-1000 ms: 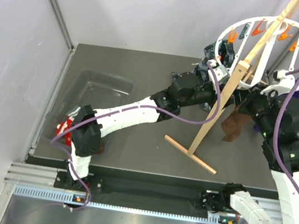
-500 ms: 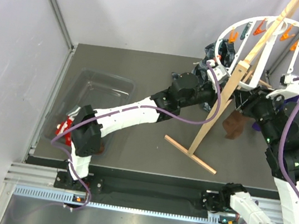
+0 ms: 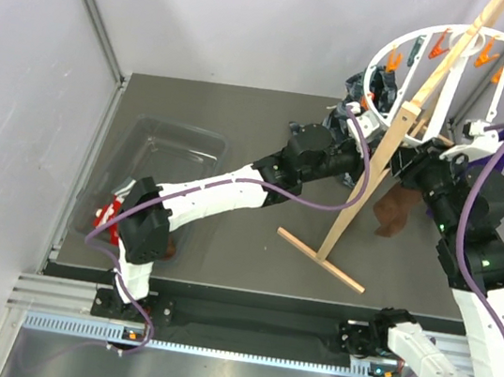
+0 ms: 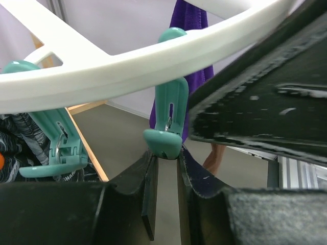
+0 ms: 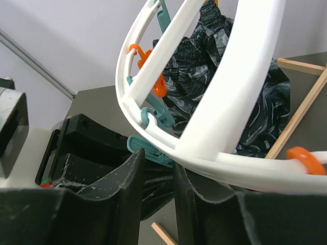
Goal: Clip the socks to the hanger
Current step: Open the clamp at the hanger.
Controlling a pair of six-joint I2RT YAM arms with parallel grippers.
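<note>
Top camera: above and behind my bases, looking down on the table (image 3: pixel 242 130). Left wrist camera — very close, looking up at a teal clip (image 4: pixel 167 117) under the hanger (image 4: pixel 127 66) rim. Right wrist camera: close below the same ring.

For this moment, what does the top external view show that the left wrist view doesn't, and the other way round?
Only top external: the clear bin at the table's left with red socks in its near corner, and the brown sock below the hanger.
Only left wrist: one teal clip close up, its lower end apparently pinched in the left end effector.
Both: the white hanger ring and the dark patterned cloth hanging from it.
</note>
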